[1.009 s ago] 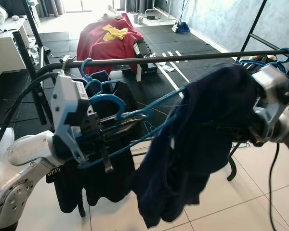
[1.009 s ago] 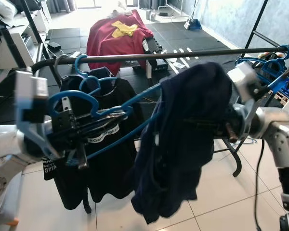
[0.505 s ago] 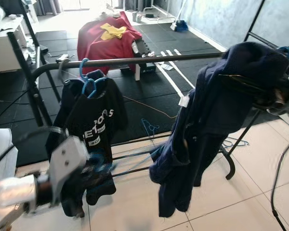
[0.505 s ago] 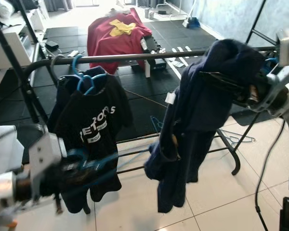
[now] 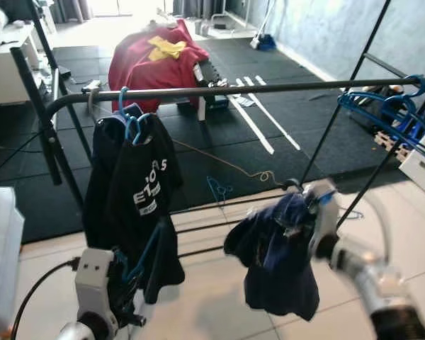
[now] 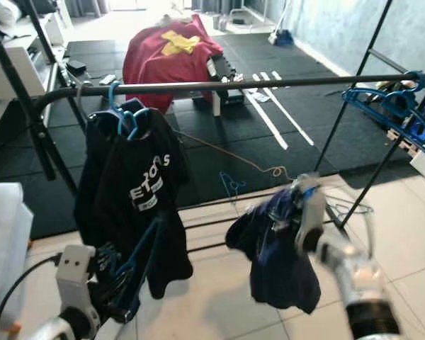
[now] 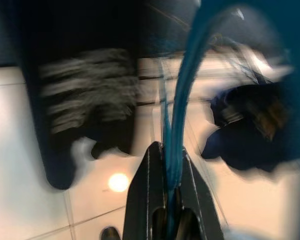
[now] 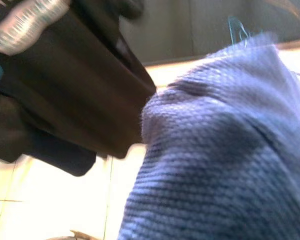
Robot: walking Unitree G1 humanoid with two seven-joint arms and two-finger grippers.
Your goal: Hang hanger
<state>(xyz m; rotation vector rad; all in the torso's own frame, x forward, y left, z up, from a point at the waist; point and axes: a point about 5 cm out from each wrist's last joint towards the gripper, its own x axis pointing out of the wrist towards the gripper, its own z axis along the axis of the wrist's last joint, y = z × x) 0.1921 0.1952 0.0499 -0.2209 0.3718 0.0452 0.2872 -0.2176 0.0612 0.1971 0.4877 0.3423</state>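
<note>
Blue plastic hanger (image 7: pixel 177 125), thin, tilted upward, low beside black shirts, pinched between black fingers (image 7: pixel 146 200)

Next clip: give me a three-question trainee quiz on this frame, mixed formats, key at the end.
1. True or false: the left hand is shut on a blue hanger.
2. The navy garment is: A) on the rail; B) held low by the right hand; C) on the floor.
3. Fill in: the black printed T-shirt hangs from the rail on a ____ hanger.

Key: 1 true; 2 B; 3 blue.
</note>
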